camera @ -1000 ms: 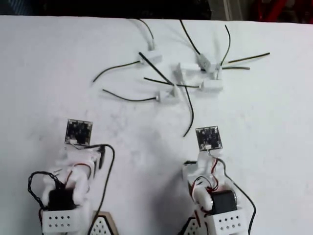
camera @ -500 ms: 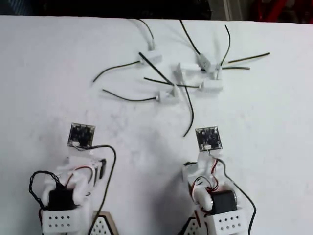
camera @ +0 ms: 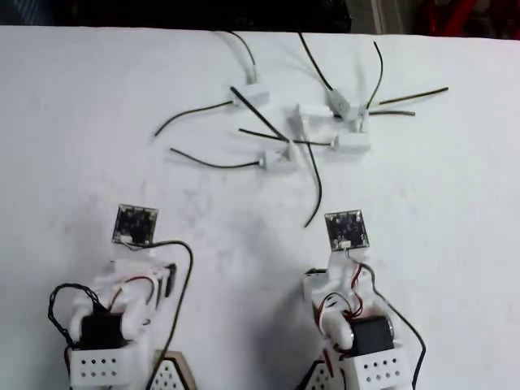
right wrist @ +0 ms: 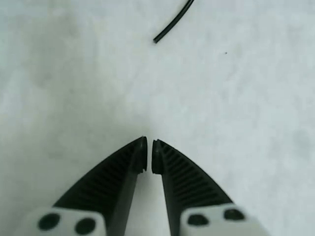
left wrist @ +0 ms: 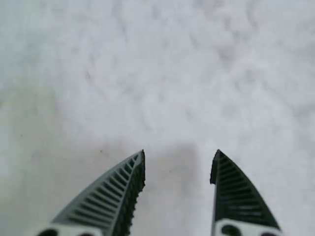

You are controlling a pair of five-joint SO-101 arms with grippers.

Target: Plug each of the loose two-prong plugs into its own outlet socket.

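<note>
White, faintly mottled table (camera: 81, 122) carries the plugs (camera: 277, 158), small smooth white blocks on thin dark wires (camera: 313, 175), well apart from both arms. These wires cross, so I think lifting one plug may drag its neighbours. Left gripper (left wrist: 179, 160) stands apart; right gripper (right wrist: 149, 150) is almost together, holding nothing.

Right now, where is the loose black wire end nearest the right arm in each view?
High view: the wire end lies on the table, just beside the right arm, on its left.
Right wrist view: the wire end lies ahead of the shut right pincer, apart from it.
Left wrist view: the open left pincer is over the table, aimed elsewhere.
Shared landmark: the white table.
</note>
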